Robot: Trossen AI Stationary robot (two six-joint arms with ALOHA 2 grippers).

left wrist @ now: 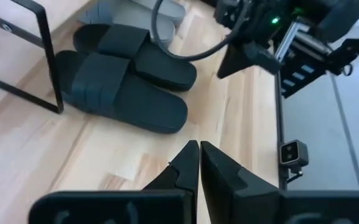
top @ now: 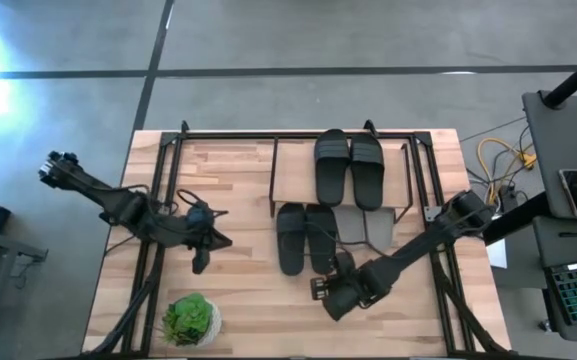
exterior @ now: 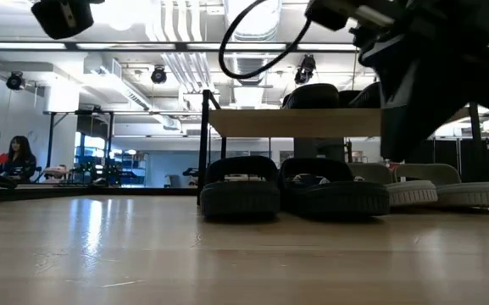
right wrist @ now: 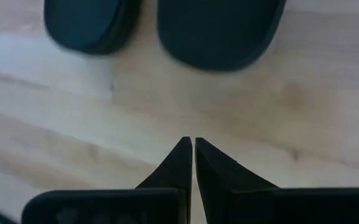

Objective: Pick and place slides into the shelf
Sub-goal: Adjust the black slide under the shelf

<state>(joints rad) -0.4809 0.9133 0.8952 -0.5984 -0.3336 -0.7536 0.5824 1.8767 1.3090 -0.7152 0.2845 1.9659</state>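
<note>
Right gripper: fingers pressed together, tips nearly touching, nothing between them. It hangs above bare wood, with the rounded ends of the black pair on the table just ahead of the tips.

Left gripper: fingers likewise pressed shut, empty, well apart from the footwear. It waits over the table's left half.

Step in hand, as I judge it: the right gripper goes to the black pair lying outside the shelf. To do it well, spread the fingers first, then come down across one slide's wide strap or side wall, not the flat sole, and lift level before sliding it under the board.

Placement: one black pair on top of shelf; light grey pair under it; the loose black pair beside the grey.

Materials: slides are matte rubber with thick ribbed soles and probably give under grip. The shelf has a thin black metal frame and a pale wooden board. Table is light planked wood, smooth. Potted plant sits near the left arm.
</note>
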